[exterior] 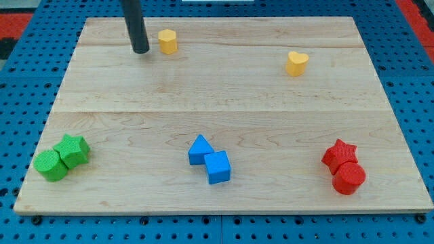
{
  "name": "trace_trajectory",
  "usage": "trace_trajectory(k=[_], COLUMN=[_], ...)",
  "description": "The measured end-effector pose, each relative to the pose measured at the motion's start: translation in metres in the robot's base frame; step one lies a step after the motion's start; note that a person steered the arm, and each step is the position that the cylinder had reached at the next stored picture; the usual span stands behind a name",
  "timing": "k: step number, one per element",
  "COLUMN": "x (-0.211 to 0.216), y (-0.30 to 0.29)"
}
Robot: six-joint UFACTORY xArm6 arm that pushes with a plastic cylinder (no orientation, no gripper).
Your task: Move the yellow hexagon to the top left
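The yellow hexagon (167, 41) stands near the view's top, left of centre, on the wooden board (224, 95). My tip (141, 49) rests on the board just to the hexagon's left, a small gap apart from it. The dark rod rises from the tip out of the view's top.
A yellow heart (296, 64) lies at the upper right. A blue triangle (199, 150) and a blue cube (218, 167) touch at the bottom centre. A green star (72, 150) and a green cylinder (51, 165) sit at the bottom left. A red star (340, 154) and a red cylinder (349, 178) sit at the bottom right.
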State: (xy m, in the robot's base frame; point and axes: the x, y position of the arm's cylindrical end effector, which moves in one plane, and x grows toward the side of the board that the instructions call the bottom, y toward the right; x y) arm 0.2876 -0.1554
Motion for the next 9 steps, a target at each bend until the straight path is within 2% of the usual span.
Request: trace_trajectory(k=[2, 3, 5, 6, 7, 8, 9], x=[0.032, 0.007, -0.033, -0.021, -0.053, -0.084, -0.074], y=[0.063, 0.095, -0.007, 0.052, 0.065, 0.066, 0.045])
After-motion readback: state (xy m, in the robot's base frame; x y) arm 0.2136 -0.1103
